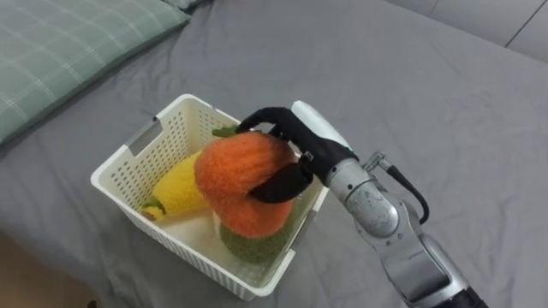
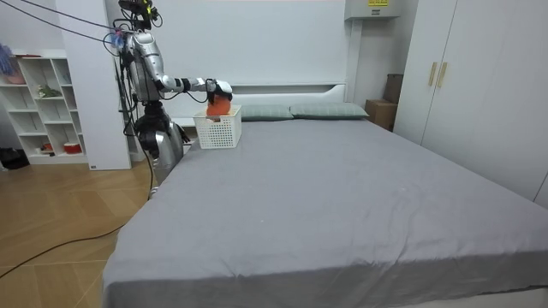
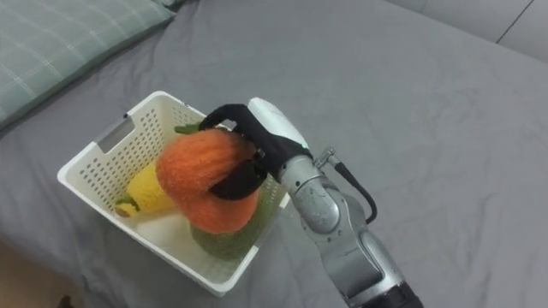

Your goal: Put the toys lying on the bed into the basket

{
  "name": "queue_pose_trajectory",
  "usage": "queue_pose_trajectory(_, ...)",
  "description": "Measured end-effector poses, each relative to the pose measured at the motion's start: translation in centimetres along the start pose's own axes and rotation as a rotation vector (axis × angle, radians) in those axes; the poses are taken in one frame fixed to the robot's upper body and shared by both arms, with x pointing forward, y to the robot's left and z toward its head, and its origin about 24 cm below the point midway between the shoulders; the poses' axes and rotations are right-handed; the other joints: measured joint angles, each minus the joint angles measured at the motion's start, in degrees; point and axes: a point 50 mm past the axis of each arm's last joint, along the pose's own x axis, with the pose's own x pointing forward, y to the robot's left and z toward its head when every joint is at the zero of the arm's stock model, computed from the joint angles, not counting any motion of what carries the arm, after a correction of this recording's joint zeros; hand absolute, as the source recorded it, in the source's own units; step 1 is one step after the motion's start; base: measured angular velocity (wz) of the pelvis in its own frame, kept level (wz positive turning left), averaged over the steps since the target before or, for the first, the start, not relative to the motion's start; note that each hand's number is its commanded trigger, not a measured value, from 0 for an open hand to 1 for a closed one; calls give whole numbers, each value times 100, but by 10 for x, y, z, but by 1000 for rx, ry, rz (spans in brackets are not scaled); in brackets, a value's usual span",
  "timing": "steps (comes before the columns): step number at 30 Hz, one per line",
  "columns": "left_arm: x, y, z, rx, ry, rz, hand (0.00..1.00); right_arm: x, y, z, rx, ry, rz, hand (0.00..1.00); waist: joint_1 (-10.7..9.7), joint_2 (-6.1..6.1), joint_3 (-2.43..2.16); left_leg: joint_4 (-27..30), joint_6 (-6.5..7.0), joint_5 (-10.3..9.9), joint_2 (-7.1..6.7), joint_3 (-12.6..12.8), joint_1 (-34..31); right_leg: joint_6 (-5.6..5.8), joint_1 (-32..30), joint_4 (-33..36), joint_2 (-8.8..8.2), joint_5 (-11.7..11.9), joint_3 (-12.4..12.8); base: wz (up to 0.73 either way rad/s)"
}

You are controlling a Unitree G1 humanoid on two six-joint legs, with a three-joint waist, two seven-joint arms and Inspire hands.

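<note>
My right hand (image 1: pixel 295 147) (image 3: pixel 257 135) reaches in from the lower right, its fingers and thumb curled round an orange plush toy (image 1: pixel 241 178) (image 3: pixel 205 177) held over a white slatted basket (image 1: pixel 137 162) (image 3: pixel 94 154). Inside the basket lie a yellow plush banana (image 1: pixel 178 190) (image 3: pixel 144 192) and a green plush toy (image 1: pixel 257 246) (image 3: pixel 224 244) under the orange one. The basket sits on the grey bed (image 1: pixel 411 94), near its left edge. In the room view I stand at the bed's side by the headboard, arm stretched over the basket (image 2: pixel 217 130).
A green checked pillow (image 1: pixel 60 51) lies at the upper left, close behind the basket. The grey sheet spreads wide to the right. Wooden floor (image 1: pixel 34 274) shows past the bed's edge at the lower left. A white shelf unit (image 2: pixel 47 103) stands behind me.
</note>
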Motion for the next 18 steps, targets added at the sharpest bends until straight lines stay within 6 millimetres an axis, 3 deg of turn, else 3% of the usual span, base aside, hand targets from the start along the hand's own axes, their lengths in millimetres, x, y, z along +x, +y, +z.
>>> queue_pose_trajectory(18, 1, 1, 4, -3, -13, -25, 0, 0, 0, -1, -49, 10, -8, 0, -21, -10, -7, 85, 8, 4, -11, -80, -51, 6, 8, 6, -21, -3, -62, 2)
